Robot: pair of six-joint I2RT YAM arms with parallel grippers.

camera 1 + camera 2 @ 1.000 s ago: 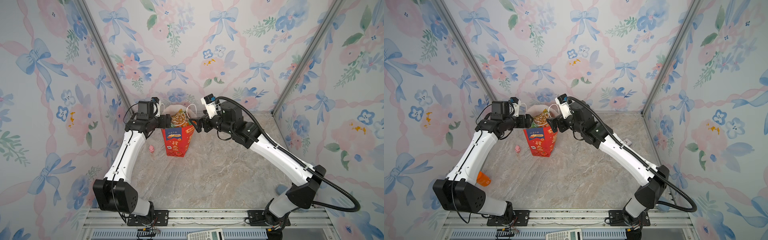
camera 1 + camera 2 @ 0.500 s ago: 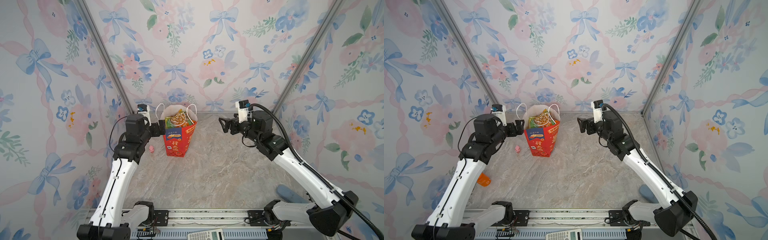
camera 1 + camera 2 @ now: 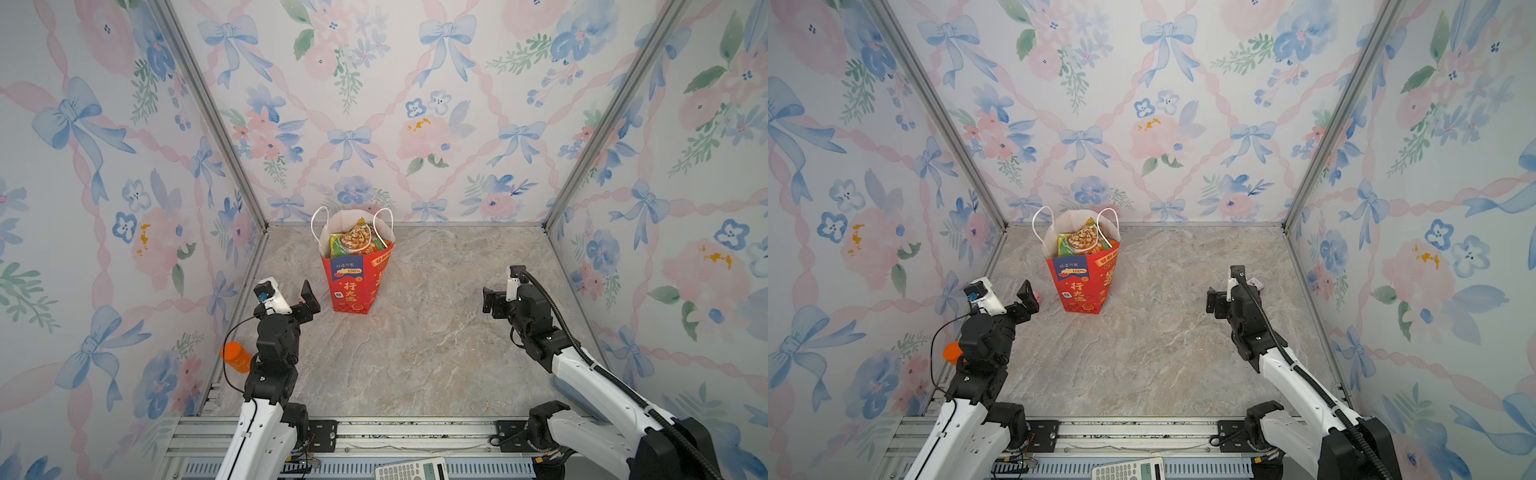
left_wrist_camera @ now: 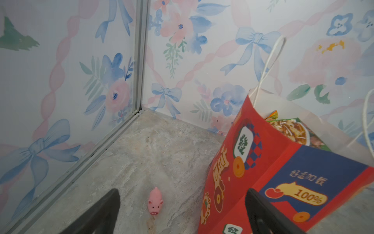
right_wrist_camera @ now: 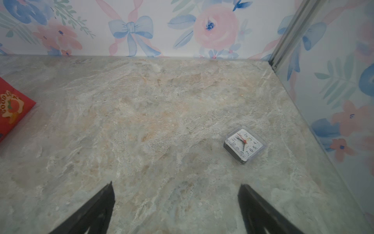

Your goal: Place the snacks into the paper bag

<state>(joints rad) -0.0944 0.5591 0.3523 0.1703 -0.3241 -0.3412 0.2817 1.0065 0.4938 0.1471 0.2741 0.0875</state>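
Note:
The red paper bag [image 3: 356, 282] [image 3: 1080, 286] stands upright near the back wall, left of centre, with its white cord handles up. Snacks [image 3: 356, 243] [image 3: 1080, 243] fill its mouth, a green-orange packet on top; the left wrist view shows the same packet [image 4: 291, 129] inside the bag [image 4: 283, 172]. My left gripper [image 3: 309, 300] [image 3: 1027, 299] [image 4: 182, 194] hangs open and empty just left of the bag's base. My right gripper [image 3: 490, 301] [image 3: 1214, 301] [image 5: 176, 185] is open and empty over bare table, well right of the bag, whose red corner [image 5: 12, 109] shows in the right wrist view.
A tiny pink toy pig [image 4: 155, 200] [image 3: 1036, 296] lies on the table between my left fingers. An orange bottle [image 3: 236, 356] lies by the left wall. A small clock [image 5: 244, 144] [image 3: 1255, 284] sits near the right wall. A calculator [image 3: 411, 469] rests on the front rail.
Both arms have drawn back from the bag's mouth toward the front and dropped lower. Both grippers stayed open and empty. The bag has not moved.

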